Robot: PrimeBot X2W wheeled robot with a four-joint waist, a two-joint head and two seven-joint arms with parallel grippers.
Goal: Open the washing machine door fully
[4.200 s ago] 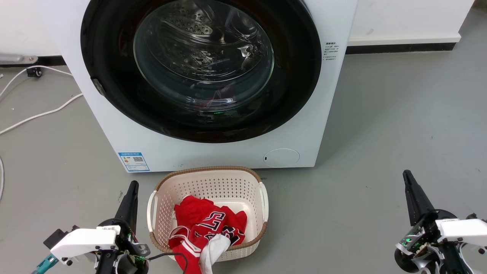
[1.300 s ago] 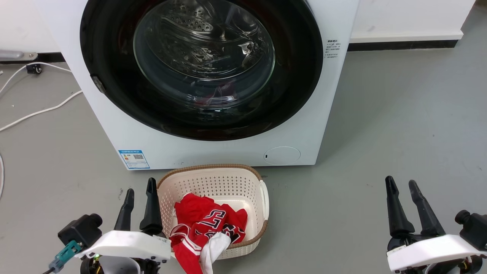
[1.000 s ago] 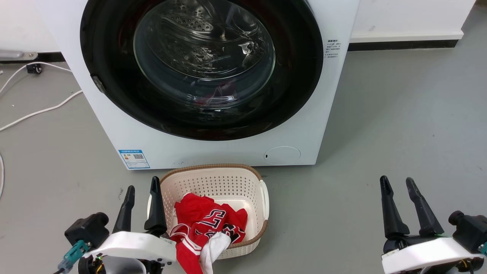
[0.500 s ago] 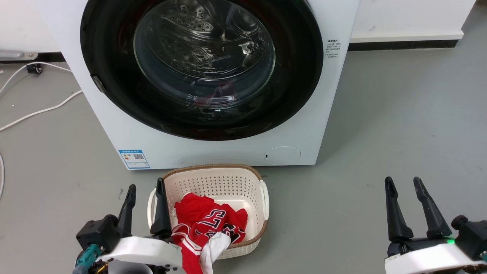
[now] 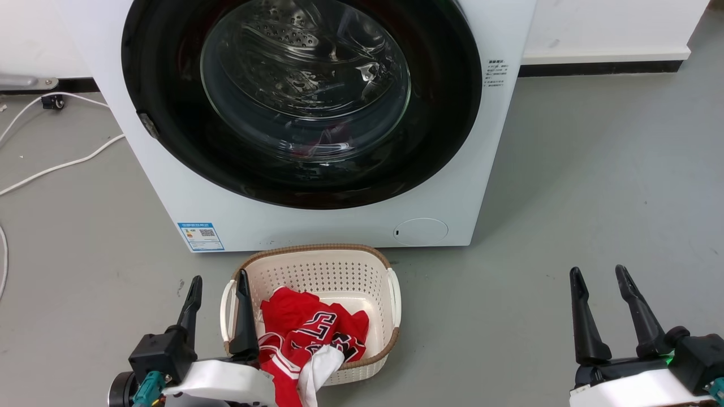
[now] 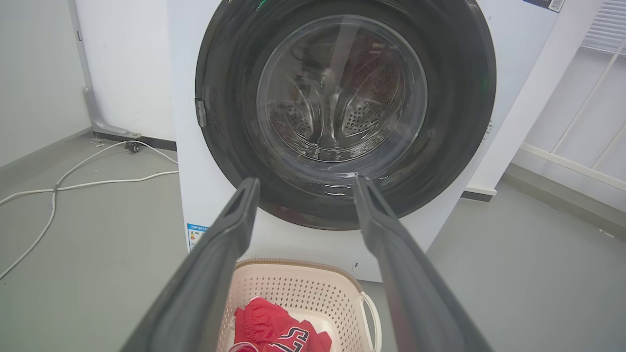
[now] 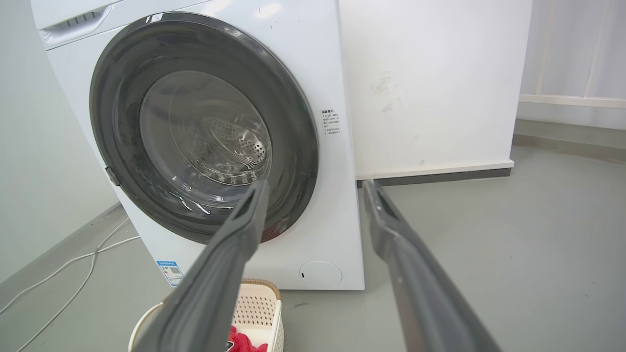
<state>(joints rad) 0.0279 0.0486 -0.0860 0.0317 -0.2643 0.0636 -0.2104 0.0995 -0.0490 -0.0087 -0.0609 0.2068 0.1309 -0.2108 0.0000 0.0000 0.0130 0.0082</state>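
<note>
**Door shut, both grippers parked low and short of it**

Head view: the washing machine door (image 5: 302, 96) sits flush in the white washing machine (image 5: 169, 192), fully closed. The left gripper (image 5: 219, 278) is down at the lower left, fingers spread and empty, one finger over the left rim of the laundry basket (image 5: 317, 271). The right gripper (image 5: 598, 270), also spread and empty, is over bare floor at the lower right. Both are well apart from the door, which lies ahead and above.

The danger is the basket. It holds a red jersey (image 5: 308, 328) and stands just before the machine, so a low reach could knock it. The glossy black ring looks slippery too. The door's right edge seems the only purchase, and a miss there would likely mean skidding off.

Left wrist view: the parted fingers of the left gripper (image 6: 305, 180) frame the door's (image 6: 342, 98) lower half. The hinge (image 6: 200, 112) sits up and to the left of them, with the basket (image 6: 293, 288) right underneath.

Right wrist view: the right gripper (image 7: 315, 183) is wide open and sees the door (image 7: 205, 132) at an angle, ahead and to its left. The hinge (image 7: 112, 176) is on the far side of the disc. I reckon a reach from here need not cross the door's face or block its swing.
</note>
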